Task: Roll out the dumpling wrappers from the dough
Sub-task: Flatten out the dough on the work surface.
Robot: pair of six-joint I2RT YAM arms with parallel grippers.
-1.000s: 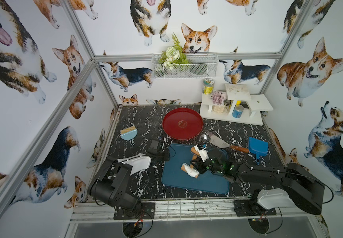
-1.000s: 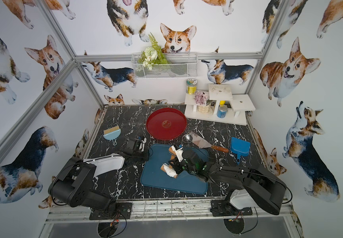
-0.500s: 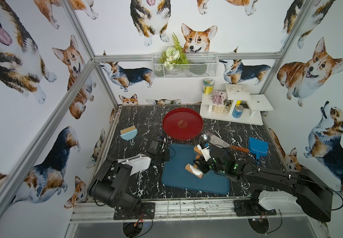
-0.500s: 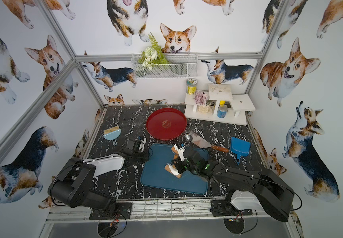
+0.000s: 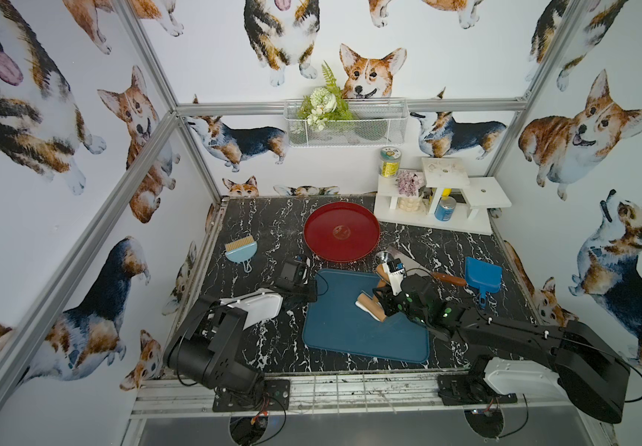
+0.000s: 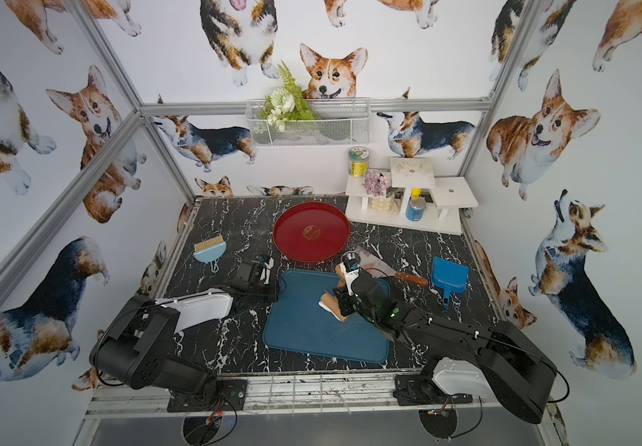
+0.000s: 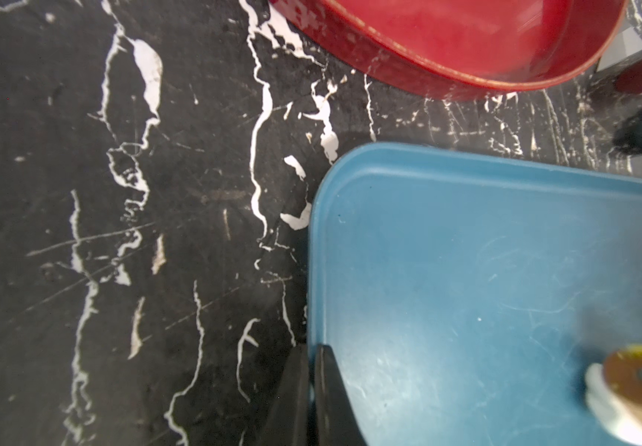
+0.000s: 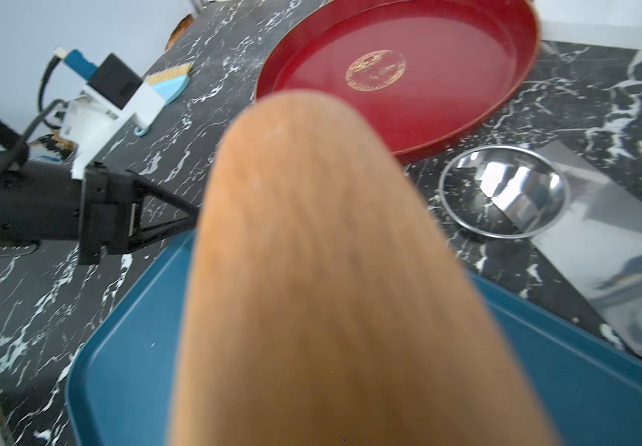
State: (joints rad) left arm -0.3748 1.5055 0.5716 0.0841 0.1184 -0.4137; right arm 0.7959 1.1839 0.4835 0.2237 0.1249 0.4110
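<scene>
Both our arms are matte black with chunky round joints — the left arm [image 5: 211,347] and the right arm [image 5: 524,334] each carry a white shell [image 5: 259,307] on one link. Thin black cables [image 8: 40,87] trail along them; green lights [image 5: 446,314] dot the right wrist. The left hand [image 8: 195,211] is black, triangle-braced.

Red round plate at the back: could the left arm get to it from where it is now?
Probably yes. The left pincer, shut, rests at the blue plastic tray's edge, and only black marbled tabletop lies between it and the red round plate.
</scene>
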